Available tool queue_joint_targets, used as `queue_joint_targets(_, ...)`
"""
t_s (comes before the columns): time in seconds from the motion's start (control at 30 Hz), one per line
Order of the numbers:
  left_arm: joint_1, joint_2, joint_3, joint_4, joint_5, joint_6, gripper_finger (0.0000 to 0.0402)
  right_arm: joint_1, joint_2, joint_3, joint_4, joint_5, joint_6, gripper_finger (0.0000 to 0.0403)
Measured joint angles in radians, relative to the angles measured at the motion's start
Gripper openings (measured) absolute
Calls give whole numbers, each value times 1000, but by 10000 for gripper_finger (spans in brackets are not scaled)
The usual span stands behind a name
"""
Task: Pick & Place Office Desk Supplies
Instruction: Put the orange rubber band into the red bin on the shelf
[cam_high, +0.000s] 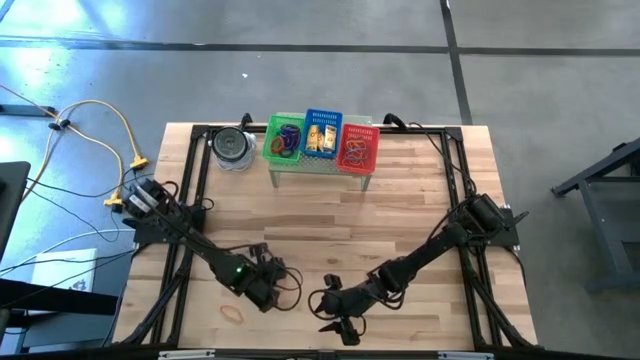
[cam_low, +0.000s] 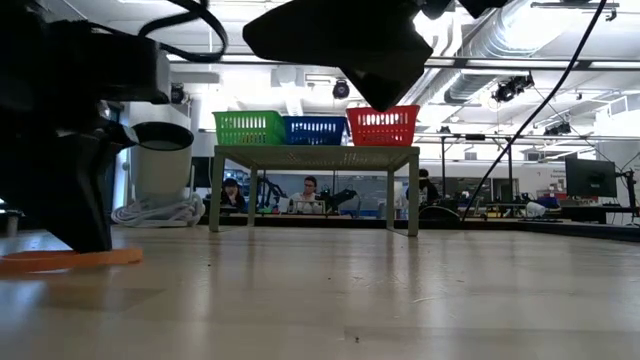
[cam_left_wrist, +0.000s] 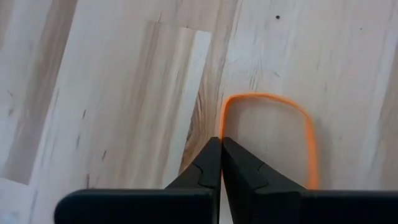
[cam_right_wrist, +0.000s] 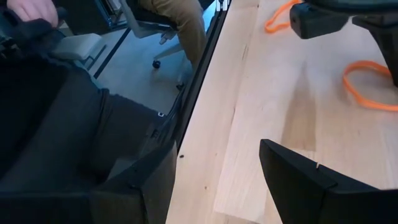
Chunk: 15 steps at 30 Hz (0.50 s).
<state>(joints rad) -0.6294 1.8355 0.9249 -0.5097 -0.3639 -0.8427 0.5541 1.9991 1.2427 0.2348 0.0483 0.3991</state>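
The left gripper (cam_left_wrist: 221, 149) has its tapered dark fingers pressed together, pinching the edge of a thin orange band loop (cam_left_wrist: 309, 130) that lies flat on the pale wood-grain table (cam_left_wrist: 112, 112) just ahead of the tips. The right gripper (cam_right_wrist: 217, 168) hovers nearby, blocky fingers spread wide.

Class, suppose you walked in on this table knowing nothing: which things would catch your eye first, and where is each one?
Three bright baskets, green, blue and red, stand in a row on a small stand at the table's far edge, beside a round tin. Near the front edge, the left gripper is shut on a thin orange band lying on the wood, while the right gripper waits open close by.
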Motion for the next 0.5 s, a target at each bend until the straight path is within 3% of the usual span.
queue_joint_targets(0.17,-23,-60,14,-8,-112,72,1,-5,0,0,0,0,22,219)
queue_joint_targets(0.5,-38,-241,25,-14,-234,147,0,-8,0,0,-31,8,48,212)
